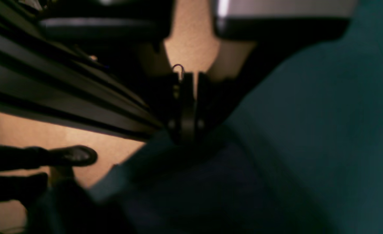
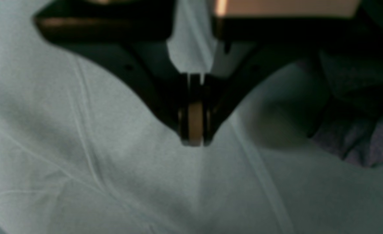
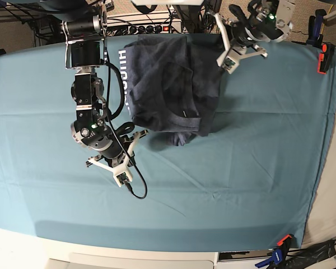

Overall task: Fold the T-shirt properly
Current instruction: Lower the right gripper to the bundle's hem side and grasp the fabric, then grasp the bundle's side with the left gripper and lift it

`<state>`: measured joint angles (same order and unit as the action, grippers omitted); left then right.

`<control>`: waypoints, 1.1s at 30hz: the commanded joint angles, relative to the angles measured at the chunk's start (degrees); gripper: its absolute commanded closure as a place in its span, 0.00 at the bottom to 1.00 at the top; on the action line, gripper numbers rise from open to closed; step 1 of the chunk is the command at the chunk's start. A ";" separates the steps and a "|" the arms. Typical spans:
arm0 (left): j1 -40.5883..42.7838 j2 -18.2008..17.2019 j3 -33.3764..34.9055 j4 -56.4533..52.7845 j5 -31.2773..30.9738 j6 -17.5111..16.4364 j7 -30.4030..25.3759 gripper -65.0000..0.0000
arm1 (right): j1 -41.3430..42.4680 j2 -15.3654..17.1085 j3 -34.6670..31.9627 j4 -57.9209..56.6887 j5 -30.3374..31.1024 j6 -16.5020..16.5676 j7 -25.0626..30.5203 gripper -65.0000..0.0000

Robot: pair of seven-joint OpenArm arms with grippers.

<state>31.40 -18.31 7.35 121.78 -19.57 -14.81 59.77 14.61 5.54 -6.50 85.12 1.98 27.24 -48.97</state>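
1. The T-shirt (image 3: 171,89) is seen bunched and partly folded on the teal table cloth (image 3: 241,185), against the cloth's far edge, with white lettering showing along the shirt's left border in the base view.
2. The shirt's long axis is judged to run from the cloth's far edge toward its middle, ending in a rumpled lower hem.
3. The left gripper (image 3: 228,58) is held at the shirt's far corner, on the side away from the lettering; its jaws appear drawn together in the left wrist view, but whether fabric is pinched cannot be told.
4. The right gripper (image 3: 135,134) lies just beside the shirt's near corner on the lettering side; its jaws are seen together over bare cloth, with nothing between them.
5. The near hem is judged closer to the right gripper, which would need to be moved toward the shirt.
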 commanded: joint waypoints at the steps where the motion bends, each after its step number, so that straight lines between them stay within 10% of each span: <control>1: 0.20 -0.26 1.09 1.16 -0.63 -0.07 -0.61 1.00 | 1.60 0.17 0.17 0.63 0.55 -0.11 1.90 1.00; 14: -2.93 1.64 9.77 1.11 5.42 0.81 -5.84 1.00 | 1.60 0.15 0.17 -7.80 2.95 0.09 4.28 1.00; 33: -7.89 1.62 9.73 -4.17 9.75 3.41 -9.44 1.00 | -2.82 2.27 0.17 -7.76 13.20 10.38 -3.28 1.00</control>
<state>23.46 -16.67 17.12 116.75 -9.47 -11.38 50.92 11.42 7.29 -6.39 76.95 16.60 37.43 -50.04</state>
